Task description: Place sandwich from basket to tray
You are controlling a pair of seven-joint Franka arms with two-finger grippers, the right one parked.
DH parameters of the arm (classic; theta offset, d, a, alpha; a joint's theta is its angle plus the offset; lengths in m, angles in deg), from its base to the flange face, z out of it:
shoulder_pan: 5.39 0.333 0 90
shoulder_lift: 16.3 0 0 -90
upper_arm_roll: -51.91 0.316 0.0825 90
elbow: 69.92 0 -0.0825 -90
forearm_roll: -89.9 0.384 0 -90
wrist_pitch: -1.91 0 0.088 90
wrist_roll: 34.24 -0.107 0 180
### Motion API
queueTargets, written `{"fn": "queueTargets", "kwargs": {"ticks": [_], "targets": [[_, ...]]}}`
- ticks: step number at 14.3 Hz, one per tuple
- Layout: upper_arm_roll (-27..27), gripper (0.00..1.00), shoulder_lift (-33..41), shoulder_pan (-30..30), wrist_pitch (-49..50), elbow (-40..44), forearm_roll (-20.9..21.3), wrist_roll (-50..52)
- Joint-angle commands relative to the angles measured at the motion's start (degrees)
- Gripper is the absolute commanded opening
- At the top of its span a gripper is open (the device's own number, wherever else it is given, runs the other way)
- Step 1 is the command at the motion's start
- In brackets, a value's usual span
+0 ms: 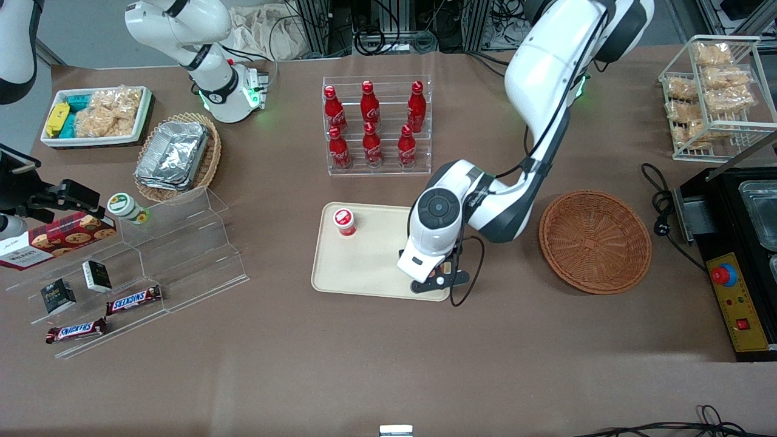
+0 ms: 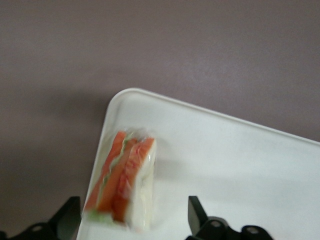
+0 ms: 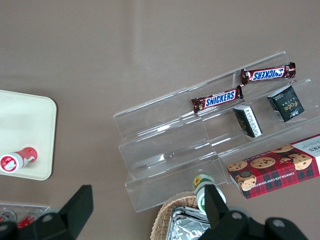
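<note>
The sandwich (image 2: 125,182), pale bread with orange-red filling under clear wrap, lies on the cream tray (image 2: 240,170) at a rounded corner. My left gripper (image 2: 134,205) hangs over it with its black fingers (image 2: 196,212) spread on either side, open. In the front view the gripper (image 1: 434,282) is over the tray (image 1: 364,261), at the corner nearest the front camera and nearest the basket, and it hides the sandwich. The round reddish-brown wicker basket (image 1: 595,241) stands beside the tray toward the working arm's end, with nothing in it.
A small red-capped jar (image 1: 345,221) lies on the tray. A clear rack of red bottles (image 1: 376,124) stands farther from the camera than the tray. A clear stepped stand (image 1: 176,255) holds snacks. A black machine (image 1: 740,243) stands beside the basket.
</note>
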Motion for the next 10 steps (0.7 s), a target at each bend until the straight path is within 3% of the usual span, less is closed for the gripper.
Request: {"fn": "queueTargets", "kwargs": {"ticks": [1, 7, 10], "targets": [[0.47, 1.00, 9.82, 2.48, 9.85, -2.30, 0.86, 2.22], [0.39, 1.00, 26.09, 12.86, 17.80, -8.88, 0.77, 0.82], [0.39, 1.00, 32.68, 18.13, 17.89, -14.76, 0.51, -6.53]]}}
